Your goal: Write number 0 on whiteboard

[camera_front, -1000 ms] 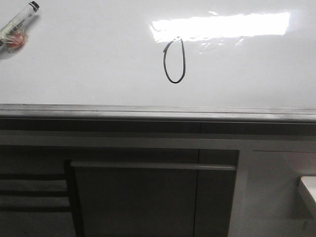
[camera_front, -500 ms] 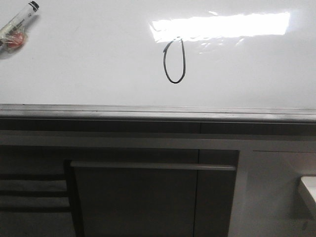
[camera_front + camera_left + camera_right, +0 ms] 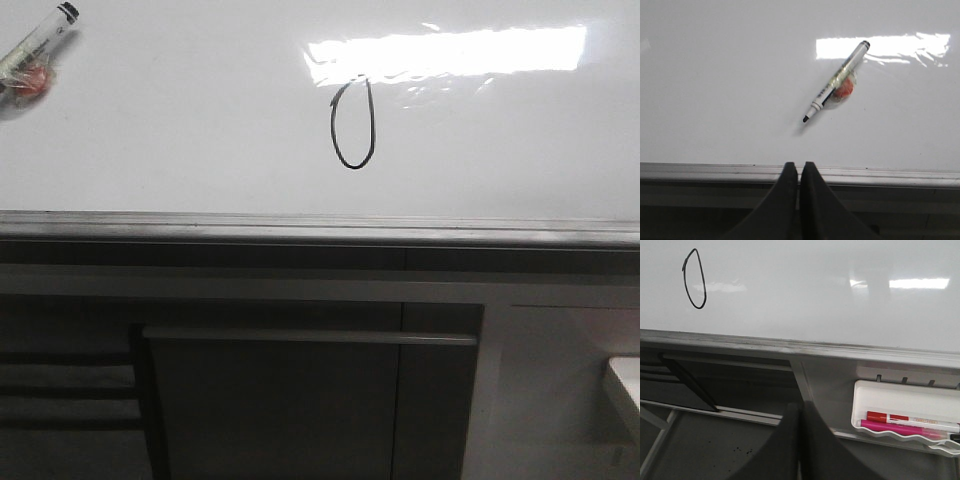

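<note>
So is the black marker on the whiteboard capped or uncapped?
Uncapped: the black-and-white marker is stuck to the glossy whiteboard with its dark tip bare.

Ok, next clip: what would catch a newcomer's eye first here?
The black number 0, a narrow oval slightly open at the top, drawn mid-board on the glossy whiteboard just under a bright glare streak. Next, the uncapped marker stuck to the board at its far left, with something red taped to it.

The dark plastic left gripper (image 3: 799,172) has its fingers pressed together; the dark plastic right gripper (image 3: 799,412) likewise, holding nothing.
</note>
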Robot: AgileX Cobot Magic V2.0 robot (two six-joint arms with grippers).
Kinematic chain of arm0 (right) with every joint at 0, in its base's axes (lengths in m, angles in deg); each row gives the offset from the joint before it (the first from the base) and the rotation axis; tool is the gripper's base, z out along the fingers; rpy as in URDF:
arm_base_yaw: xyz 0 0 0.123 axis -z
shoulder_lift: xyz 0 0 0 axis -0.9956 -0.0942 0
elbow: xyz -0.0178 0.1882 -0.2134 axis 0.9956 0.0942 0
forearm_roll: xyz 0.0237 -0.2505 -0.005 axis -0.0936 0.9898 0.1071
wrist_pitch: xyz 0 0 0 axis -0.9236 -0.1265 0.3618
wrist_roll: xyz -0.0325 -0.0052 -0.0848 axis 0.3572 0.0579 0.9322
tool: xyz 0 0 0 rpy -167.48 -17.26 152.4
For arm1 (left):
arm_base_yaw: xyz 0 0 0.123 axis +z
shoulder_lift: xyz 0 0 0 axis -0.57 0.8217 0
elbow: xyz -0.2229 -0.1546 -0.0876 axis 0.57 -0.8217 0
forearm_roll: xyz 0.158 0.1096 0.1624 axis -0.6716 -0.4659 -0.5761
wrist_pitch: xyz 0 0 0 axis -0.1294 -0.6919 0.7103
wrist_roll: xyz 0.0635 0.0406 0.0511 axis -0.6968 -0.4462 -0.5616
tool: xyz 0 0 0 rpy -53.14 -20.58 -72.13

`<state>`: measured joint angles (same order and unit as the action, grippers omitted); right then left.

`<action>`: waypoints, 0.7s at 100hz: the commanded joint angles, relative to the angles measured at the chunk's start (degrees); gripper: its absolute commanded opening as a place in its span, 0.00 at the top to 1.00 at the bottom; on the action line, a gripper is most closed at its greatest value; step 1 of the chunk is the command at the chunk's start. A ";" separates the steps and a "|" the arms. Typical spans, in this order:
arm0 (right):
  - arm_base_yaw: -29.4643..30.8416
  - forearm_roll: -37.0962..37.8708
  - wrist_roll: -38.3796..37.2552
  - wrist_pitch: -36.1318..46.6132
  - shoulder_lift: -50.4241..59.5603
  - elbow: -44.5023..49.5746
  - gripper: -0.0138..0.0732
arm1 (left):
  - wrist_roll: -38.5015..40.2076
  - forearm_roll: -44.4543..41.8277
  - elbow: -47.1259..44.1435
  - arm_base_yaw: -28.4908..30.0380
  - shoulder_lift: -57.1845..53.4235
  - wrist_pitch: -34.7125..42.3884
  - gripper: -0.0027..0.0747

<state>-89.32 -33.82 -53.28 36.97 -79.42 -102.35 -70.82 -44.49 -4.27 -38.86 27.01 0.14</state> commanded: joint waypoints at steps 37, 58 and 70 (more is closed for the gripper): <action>0.29 -0.07 0.23 3.73 -0.31 -1.52 0.93 | 0.60 -0.61 -1.41 -0.42 -2.94 -0.38 0.99; 0.29 -0.07 0.23 3.73 -0.31 -1.52 0.93 | 0.60 -0.61 -1.41 -0.42 -2.94 -0.38 0.99; 0.29 -0.07 0.23 3.73 -0.31 -1.52 0.93 | 0.60 -0.61 -1.41 -0.42 -2.94 -0.38 0.99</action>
<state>-89.32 -33.68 -53.28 36.97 -79.42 -102.35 -70.82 -45.27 -4.27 -38.86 25.40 -3.94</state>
